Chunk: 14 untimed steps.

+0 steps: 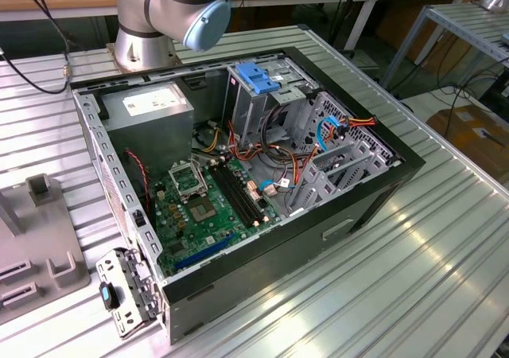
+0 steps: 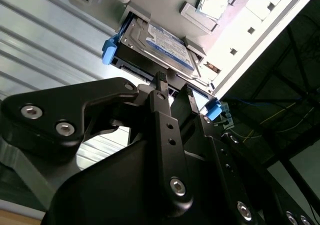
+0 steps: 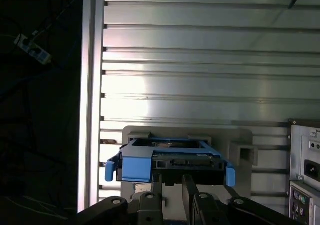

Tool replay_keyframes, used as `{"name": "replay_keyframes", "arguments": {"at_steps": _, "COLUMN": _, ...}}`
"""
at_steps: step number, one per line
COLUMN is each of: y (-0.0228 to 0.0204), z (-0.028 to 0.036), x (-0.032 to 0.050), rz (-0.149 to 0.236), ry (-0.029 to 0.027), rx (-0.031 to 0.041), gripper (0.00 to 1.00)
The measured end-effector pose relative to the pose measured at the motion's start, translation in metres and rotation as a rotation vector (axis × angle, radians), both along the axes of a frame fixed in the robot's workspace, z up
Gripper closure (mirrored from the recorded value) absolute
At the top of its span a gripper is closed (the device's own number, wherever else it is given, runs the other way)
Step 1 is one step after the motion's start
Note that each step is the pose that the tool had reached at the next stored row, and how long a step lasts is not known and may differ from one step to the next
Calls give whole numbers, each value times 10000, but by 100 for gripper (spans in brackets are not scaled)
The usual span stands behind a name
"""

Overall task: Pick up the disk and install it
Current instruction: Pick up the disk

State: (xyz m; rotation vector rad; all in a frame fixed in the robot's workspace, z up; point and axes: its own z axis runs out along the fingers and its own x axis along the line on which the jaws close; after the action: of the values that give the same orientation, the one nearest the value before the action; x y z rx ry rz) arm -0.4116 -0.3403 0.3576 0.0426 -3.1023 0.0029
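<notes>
Disk (image 3: 170, 161) stands upright in grey holder (image 3: 220, 133) on slatted table (image 3: 200, 50), directly ahead of gripper (image 3: 172, 181), near edge exposed for grasp. 2 fingers (image 2: 162, 92) narrowly parted at that edge, clamping nothing. Computer case (image 1: 350, 215) open for install.

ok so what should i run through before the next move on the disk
1. Disk seated in its grey holder: ok, in both wrist views.
2. Gripper lined up with the disk's near edge: ok, roughly centred between the blue rails.
3. Fingers apart: ok, a gap shows between them.
4. Fingers touching the disk: cannot tell.
5. Computer case open: ok, its side is off in the exterior view.
6. Free slot in the drive cage: cannot tell.
</notes>
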Motion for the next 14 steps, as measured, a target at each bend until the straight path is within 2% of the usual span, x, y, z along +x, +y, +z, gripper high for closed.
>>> {"name": "replay_keyframes", "arguments": {"at_steps": 3, "y": 0, "z": 0, "x": 0, "rz": 292, "ry": -1, "rx": 0, "gripper": 69}}
{"name": "replay_keyframes", "arguments": {"at_steps": 8, "y": 0, "z": -1, "x": 0, "rz": 1553, "ry": 0, "rx": 0, "gripper": 69}}
{"name": "replay_keyframes", "arguments": {"at_steps": 14, "y": 0, "z": -2, "x": 0, "rz": 2346, "ry": -1, "rx": 0, "gripper": 69}}
